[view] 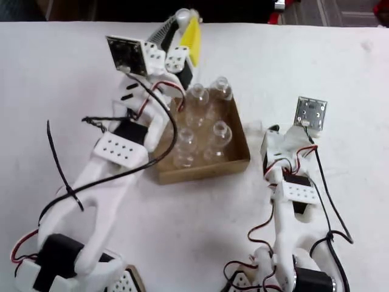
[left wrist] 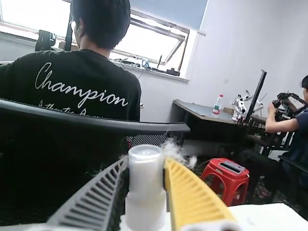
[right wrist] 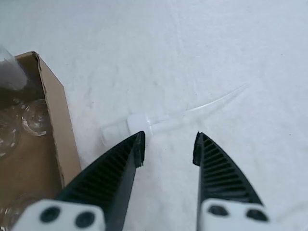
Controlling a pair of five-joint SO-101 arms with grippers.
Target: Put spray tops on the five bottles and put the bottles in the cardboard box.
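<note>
Currently left claw [left wrist: 146, 163] clenched on white spray top [left wrist: 146, 192]; right claw [right wrist: 168, 147] spread apart over second spray top [right wrist: 138, 126] lying on desk [right wrist: 216, 48].

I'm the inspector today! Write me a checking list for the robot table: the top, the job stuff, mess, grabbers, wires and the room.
Surface: white table.
Job's things: cardboard box holding clear bottles without tops; one spray top lying on the table beside the box.
Clutter: nothing seen.
Grippers: left gripper shut on a second spray top, held up high; right gripper open over the lying spray top.
Cables: black and red wires along both arms.
Surroundings: window, red stool.
</note>
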